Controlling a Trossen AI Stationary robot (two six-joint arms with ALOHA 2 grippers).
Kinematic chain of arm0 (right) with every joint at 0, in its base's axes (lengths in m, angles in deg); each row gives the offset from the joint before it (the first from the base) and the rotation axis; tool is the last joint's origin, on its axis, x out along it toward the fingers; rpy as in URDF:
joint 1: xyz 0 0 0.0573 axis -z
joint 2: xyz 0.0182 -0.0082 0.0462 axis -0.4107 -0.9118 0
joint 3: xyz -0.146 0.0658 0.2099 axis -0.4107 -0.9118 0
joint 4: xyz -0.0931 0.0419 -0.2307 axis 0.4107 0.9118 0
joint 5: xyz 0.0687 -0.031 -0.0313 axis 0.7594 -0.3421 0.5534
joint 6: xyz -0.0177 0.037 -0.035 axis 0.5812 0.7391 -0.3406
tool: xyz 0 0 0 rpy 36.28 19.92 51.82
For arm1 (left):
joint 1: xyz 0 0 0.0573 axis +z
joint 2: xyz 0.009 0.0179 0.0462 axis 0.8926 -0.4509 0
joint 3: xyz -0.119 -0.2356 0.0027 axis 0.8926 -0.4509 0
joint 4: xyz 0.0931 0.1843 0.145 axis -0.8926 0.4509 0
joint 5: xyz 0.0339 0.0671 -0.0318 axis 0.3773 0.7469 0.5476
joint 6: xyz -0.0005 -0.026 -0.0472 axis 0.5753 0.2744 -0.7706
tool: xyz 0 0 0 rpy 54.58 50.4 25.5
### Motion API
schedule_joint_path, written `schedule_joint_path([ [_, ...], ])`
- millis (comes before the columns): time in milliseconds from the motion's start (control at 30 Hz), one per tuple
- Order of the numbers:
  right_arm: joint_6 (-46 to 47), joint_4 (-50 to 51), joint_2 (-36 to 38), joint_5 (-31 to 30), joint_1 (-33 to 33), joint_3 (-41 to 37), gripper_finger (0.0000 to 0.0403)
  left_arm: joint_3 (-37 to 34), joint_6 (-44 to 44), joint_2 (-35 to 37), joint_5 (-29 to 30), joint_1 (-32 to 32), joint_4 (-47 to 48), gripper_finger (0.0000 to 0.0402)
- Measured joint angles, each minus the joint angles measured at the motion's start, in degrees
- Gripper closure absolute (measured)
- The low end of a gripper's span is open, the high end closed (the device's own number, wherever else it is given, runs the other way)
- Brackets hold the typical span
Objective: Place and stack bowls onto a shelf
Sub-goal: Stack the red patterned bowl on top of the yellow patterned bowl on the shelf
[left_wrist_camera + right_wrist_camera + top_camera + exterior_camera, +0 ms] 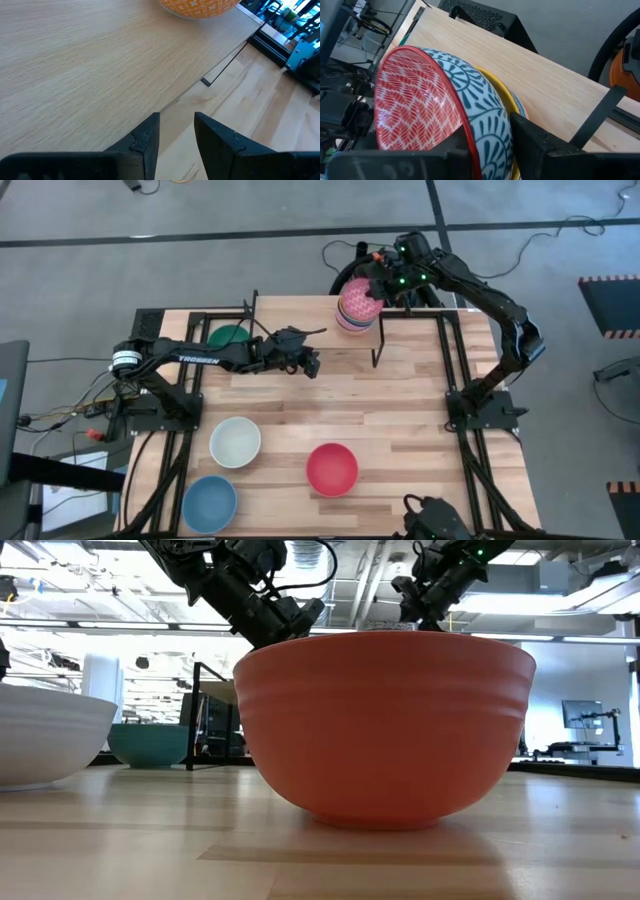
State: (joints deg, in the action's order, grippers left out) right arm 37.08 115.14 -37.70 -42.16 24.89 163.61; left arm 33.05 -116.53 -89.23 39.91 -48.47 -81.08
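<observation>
A stack of bowls (356,306) stands on the right part of the shelf (300,315). Its top bowl (427,100) is red-patterned inside and blue-patterned outside and nests in a yellow bowl (506,102). My right gripper (384,286) is at the stack's far right side, shut on that top bowl. My left gripper (177,135) hangs open over the shelf's near edge (190,90) with nothing between its fingers. An orange-patterned bowl (200,6) at the stack's base shows beyond it. My right gripper has the top bowl's wall near the rim (492,145) between its two fingers, one finger (462,145) inside the bowl and the other (535,145) outside. The fingers slant down from the table's far right. The bowl sits nested in the yellow bowl below it.
On the table nearer the front lie a cream-white bowl (236,441), a red bowl (332,468) and a blue bowl (209,502). A green bowl (230,335) sits at the far left beside the shelf. The shelf's thin black leg (378,345) stands near the stack.
</observation>
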Motion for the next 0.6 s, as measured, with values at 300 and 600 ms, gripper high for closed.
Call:
schedule_joint_path([
  [300, -0.1, -0.7, 0.1, 3.8, 0.1, 0.0, 0.0264, 0.0, -0.4, 0.0, 0.2, -0.5, 0.1, 0.0287],
  [600, -2.7, -2.1, 0.5, 5.3, 0.0, 0.0, 0.0266, 0.0, -1.4, 0.0, -0.6, -0.5, 2.0, 0.0287],
])
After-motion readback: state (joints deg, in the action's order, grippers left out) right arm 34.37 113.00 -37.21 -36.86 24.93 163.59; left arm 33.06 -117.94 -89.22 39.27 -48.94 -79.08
